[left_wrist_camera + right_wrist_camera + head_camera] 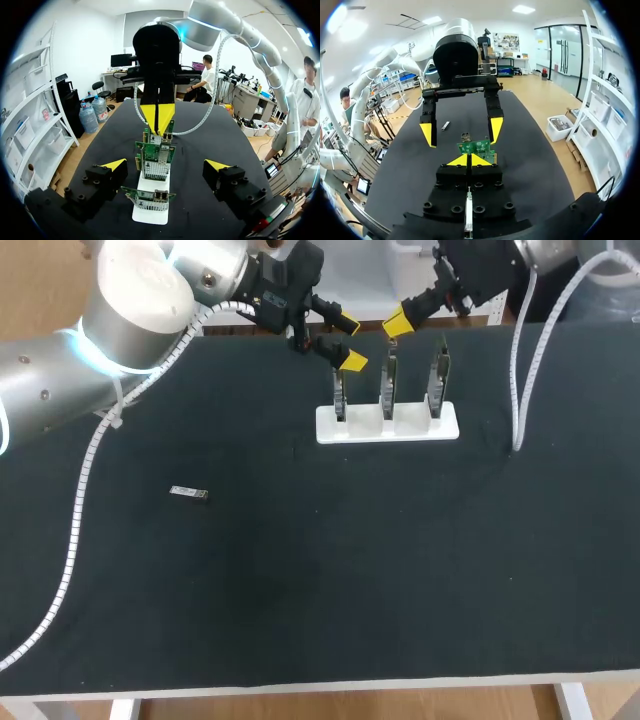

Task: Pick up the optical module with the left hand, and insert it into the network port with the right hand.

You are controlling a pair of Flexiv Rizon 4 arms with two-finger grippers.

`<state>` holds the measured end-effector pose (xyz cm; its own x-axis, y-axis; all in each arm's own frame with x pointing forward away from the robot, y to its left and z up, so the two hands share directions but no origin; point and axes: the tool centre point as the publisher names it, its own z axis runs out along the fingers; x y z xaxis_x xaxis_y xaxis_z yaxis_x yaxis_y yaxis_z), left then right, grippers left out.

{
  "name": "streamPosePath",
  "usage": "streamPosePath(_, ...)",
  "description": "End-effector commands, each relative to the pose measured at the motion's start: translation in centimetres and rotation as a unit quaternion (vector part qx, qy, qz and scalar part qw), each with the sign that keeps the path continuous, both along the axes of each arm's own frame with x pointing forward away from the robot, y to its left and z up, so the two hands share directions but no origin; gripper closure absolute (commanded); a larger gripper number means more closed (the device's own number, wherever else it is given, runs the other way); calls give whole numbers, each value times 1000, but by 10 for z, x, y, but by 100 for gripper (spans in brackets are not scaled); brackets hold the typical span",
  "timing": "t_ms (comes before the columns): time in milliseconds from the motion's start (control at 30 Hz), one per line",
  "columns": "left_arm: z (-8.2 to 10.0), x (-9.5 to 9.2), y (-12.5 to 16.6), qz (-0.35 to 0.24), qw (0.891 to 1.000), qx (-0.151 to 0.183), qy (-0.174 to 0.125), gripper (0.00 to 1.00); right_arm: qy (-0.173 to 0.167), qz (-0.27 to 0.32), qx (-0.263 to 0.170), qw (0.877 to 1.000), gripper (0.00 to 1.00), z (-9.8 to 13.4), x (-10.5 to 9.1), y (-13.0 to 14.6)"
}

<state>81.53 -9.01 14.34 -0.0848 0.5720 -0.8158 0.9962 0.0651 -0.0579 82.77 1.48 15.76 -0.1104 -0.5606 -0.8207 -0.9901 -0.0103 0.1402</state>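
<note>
The optical module (188,493), a small silver bar, lies flat on the black table at the left, far from both grippers. It shows again in the right wrist view as the optical module (445,126), beyond my left gripper's fingers. Three green network cards (388,390) stand upright in a white stand (387,424) at the back middle. My left gripper (350,341) hangs open and empty just behind the leftmost card; in its own view my left gripper (165,165) straddles the row of cards (156,160). Facing it, my right gripper (398,325) is shut and holds nothing, with its tips (469,160) pressed together.
The black mat (330,580) covers the whole table. A white spiral cable (520,380) from the right arm hangs down to the mat right of the stand. Another cable (75,530) trails from the left arm down the left side.
</note>
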Motion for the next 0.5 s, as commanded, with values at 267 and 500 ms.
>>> streamPosePath(267, 0, 1, -1, 0, 1000, 2, 1, 0, 6, -3, -3, 1000, 100, -5, -3, -1)
streamPosePath(500, 0, 1, -1, 0, 1000, 2, 1, 0, 11, -5, -5, 1000, 100, -8, -2, -3)
